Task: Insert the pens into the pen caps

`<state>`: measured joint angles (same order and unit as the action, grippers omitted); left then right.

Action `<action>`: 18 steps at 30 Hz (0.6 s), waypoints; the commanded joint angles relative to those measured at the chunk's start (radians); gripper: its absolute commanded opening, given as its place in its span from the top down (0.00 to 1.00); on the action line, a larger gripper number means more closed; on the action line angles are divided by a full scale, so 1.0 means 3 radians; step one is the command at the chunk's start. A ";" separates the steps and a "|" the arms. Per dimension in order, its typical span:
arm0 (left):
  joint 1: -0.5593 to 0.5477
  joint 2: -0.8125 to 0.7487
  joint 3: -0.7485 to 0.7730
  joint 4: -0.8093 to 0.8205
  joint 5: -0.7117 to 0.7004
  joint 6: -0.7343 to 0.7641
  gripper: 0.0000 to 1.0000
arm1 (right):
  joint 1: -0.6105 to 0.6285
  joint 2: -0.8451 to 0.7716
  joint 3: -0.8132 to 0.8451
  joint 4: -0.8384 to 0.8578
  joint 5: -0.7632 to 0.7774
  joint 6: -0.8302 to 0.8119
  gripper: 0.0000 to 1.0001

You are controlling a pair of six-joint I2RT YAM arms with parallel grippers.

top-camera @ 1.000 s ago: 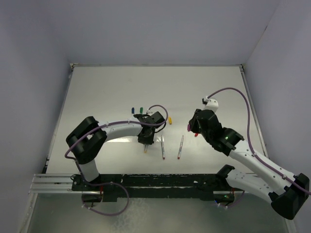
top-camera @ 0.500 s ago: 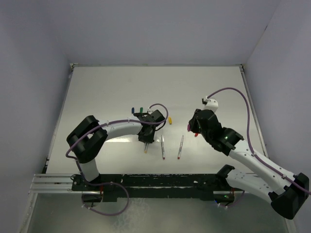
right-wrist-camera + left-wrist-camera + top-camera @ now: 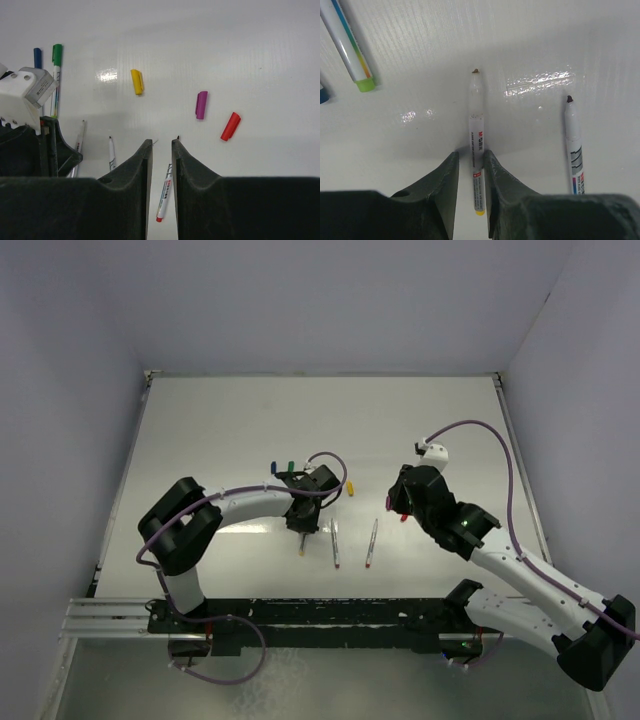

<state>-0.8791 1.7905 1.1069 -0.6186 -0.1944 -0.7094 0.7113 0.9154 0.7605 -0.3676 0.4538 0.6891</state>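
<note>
Fingers of the left gripper [image 3: 471, 152] stood low over the white tabletop [image 3: 230, 420], one on each side of the yellow-ended pen [image 3: 476, 130]; the opening was only a little wider than this pen; one finger seemed to touch its barrel, while a dark slit showed between the barrel and the other finger, so the pen was not clamped and lay flat, its dark tip pointing away from the arm bases. Beside it, apart and nearly parallel, lay the middle pen [image 3: 574, 145], also uncapped; at the far corner of the same view lay the green-capped pen [image 3: 347, 45], and in the right wrist view the blue-capped pen [image 3: 38, 57] lay just beside it. The right gripper [image 3: 162, 141] hung above the tabletop with its fingers slightly parted and nothing between them; the red-ended pen [image 3: 165, 192] was seen through the gap, lying on the surface below. Further ahead of these fingers lay three loose caps, each apart from the others: the yellow cap [image 3: 136, 81], the purple cap [image 3: 201, 105] and the red cap [image 3: 230, 126]. In the top view the three uncapped pens lay in a row between the two grippers, nearer to the arm bases than the caps.
</note>
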 commanded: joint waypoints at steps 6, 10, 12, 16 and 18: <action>0.0015 0.0122 -0.0299 -0.0036 0.0224 -0.0009 0.73 | 0.0002 -0.0075 0.0042 0.0023 0.0068 0.0016 0.76; 0.0006 0.0141 -0.0372 -0.0020 0.0309 -0.0028 0.85 | 0.0002 -0.0085 0.0037 0.0023 0.0080 0.0023 0.76; 0.0007 0.0147 -0.0402 -0.0011 0.0344 -0.0028 0.94 | 0.0005 -0.0090 0.0037 0.0014 0.0087 0.0029 0.76; 0.0004 0.0202 -0.0463 0.0041 0.0419 -0.0005 1.00 | 0.0003 -0.0080 0.0027 0.0030 0.0089 0.0021 0.76; 0.0001 0.0243 -0.0477 0.0071 0.0452 0.0022 1.00 | 0.0002 -0.0043 0.0026 0.0050 0.0065 -0.0004 0.76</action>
<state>-0.8749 1.7557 1.0515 -0.5785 -0.1669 -0.7101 0.7113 0.9070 0.7605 -0.3683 0.4545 0.6899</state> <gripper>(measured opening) 0.030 0.242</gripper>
